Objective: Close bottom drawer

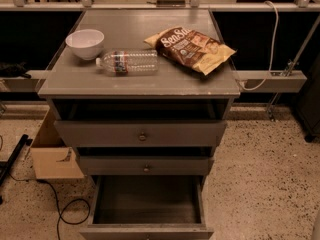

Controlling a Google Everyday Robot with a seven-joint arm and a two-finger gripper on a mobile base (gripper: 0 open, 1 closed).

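Note:
The bottom drawer [147, 231] of the grey cabinet is pulled far out toward me, its empty inside open to view and its front panel cut off by the lower frame edge. Above it the middle drawer [146, 166] sticks out a little, and the top drawer [142, 134] juts out somewhat further; each has a small round knob. The gripper is not in view anywhere in the camera view.
On the cabinet top [65, 81] lie a white bowl [85, 43], a plastic water bottle [129, 62] on its side and a brown snack bag [191, 48]. A cardboard box [52, 156] and a black cable [60, 209] are on the speckled floor at left. A white rail [272, 80] runs behind.

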